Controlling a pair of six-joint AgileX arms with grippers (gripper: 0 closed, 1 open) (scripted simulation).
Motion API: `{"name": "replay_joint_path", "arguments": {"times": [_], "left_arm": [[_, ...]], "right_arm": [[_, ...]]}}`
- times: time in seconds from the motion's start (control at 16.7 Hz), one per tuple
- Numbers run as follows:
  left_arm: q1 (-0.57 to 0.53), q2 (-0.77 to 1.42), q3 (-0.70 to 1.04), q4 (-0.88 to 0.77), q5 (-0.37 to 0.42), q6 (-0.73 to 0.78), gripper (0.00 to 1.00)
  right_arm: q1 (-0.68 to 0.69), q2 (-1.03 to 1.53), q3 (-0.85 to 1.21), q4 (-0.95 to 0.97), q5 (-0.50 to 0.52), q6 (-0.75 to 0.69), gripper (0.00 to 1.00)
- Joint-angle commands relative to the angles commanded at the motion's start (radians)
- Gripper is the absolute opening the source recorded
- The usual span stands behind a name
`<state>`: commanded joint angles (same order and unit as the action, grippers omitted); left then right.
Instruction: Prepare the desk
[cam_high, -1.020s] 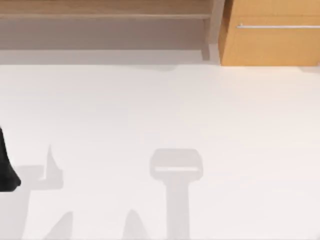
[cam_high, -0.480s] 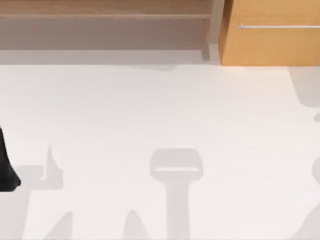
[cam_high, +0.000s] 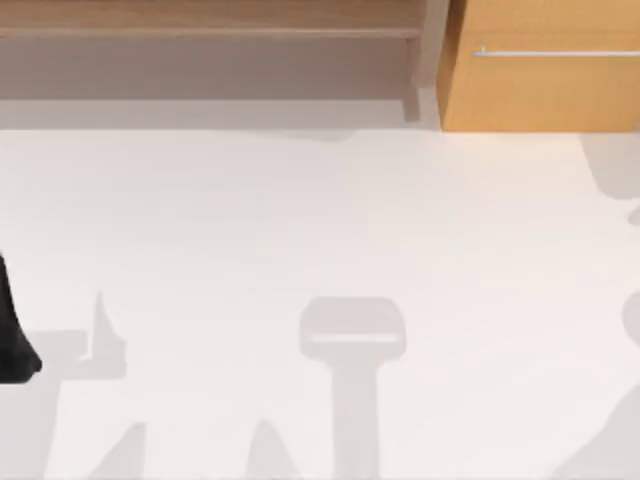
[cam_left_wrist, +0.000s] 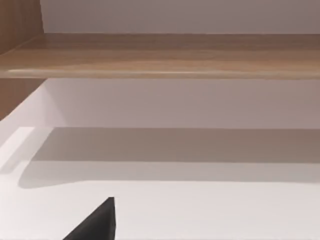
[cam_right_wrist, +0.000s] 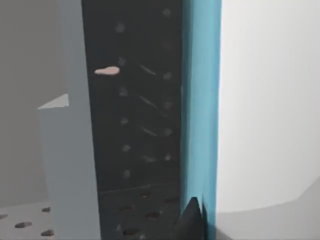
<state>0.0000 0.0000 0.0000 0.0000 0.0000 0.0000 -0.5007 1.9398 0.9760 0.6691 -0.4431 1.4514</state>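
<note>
Top view has the left arm (cam_high: 12, 335) parked at the white worktop's (cam_high: 330, 220) left edge; its jaws' state I cannot tell. Shelf (cam_high: 210, 20) and drawer (cam_high: 540, 90) lie far beyond them

The left arm (cam_high: 12, 335) shows as a matte black, tapering shape, and each wrist view catches a dark pointed tip.
</note>
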Motion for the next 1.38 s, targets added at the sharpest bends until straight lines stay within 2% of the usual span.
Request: {"name": "replay_joint_path", "arguments": {"times": [0.36, 1.14, 1.38], "left_arm": [[0.0, 0.0, 0.0, 0.0, 0.0, 0.0, 1.0], [0.0, 0.0, 0.0, 0.0, 0.0, 0.0, 1.0], [0.0, 0.0, 0.0, 0.0, 0.0, 0.0, 1.0]], "right_arm": [[0.014, 0.031, 0.039, -0.005, 0.013, 0.002, 0.0], [0.014, 0.031, 0.039, -0.005, 0.013, 0.002, 0.98], [0.014, 0.031, 0.039, -0.005, 0.013, 0.002, 1.0]]}}
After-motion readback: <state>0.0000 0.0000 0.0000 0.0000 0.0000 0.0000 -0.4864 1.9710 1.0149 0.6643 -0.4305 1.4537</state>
